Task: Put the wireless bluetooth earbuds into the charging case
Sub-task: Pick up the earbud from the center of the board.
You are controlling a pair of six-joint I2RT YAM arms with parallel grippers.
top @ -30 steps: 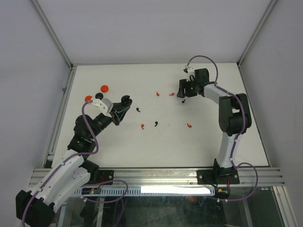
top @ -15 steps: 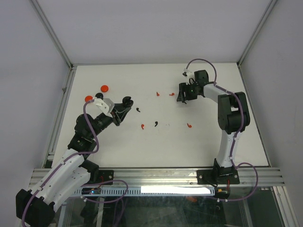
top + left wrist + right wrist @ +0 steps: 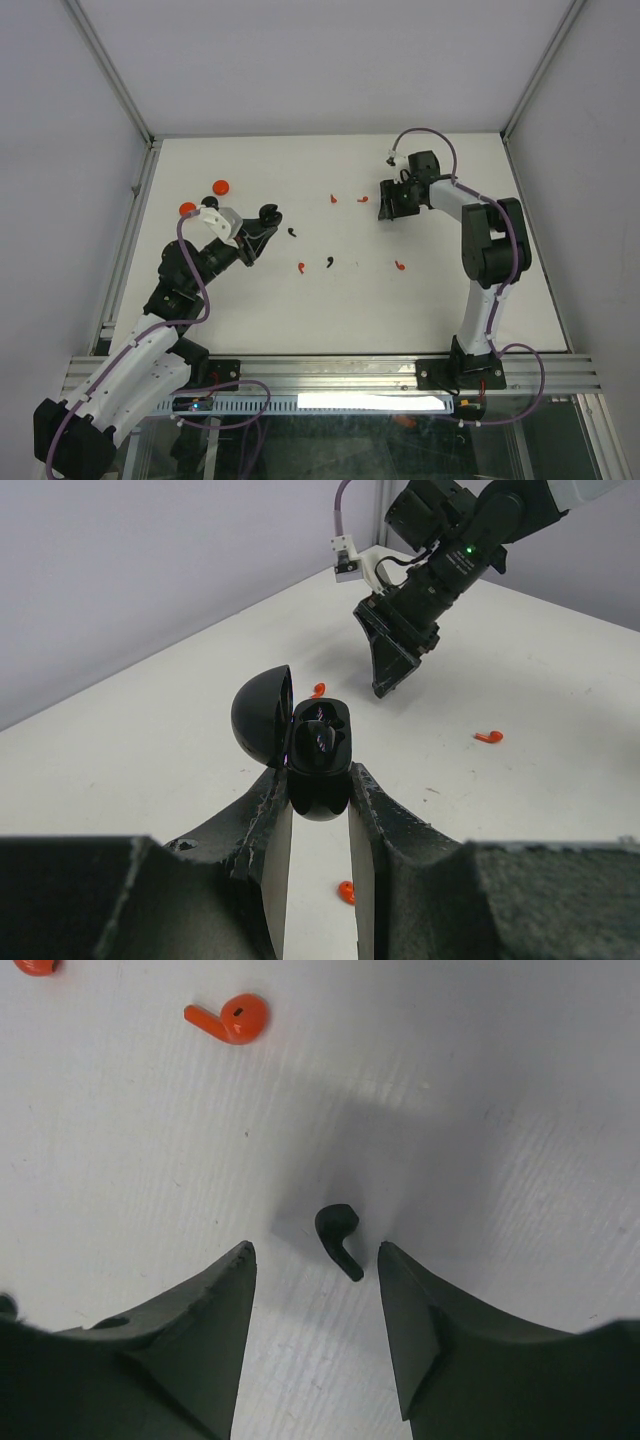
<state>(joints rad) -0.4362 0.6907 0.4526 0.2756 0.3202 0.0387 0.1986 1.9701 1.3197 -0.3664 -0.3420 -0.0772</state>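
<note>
a: what has been altered in the last second?

b: at the near side, nothing. the left gripper [image 3: 318,785] is kept clamped on the black charging case [image 3: 320,752], which is held up off the table [image 3: 300,310] with its lid [image 3: 262,717] swung open. farther off, the right gripper [image 3: 315,1252] has been shifted slightly, so that a black earbud [image 3: 337,1230] is now bracketed.

a: what follows for the task?

b: a pick is judged to be in preparation. the right claw is spread, with nothing gripped.

a: what is gained from each view?

b: the case's open mouth is shown only by the left wrist; whether anything is seated inside cannot be told. by the right wrist, the earbud is shown lying on the table between the fingers [image 3: 200,1340], untouched, with a red earbud [image 3: 232,1018] beyond. from above, that black earbud is hidden beneath the gripper. only from above are all the other earbuds seen, a second black one [image 3: 329,263] among them, and the round discs [image 3: 221,186] at far left.
</note>
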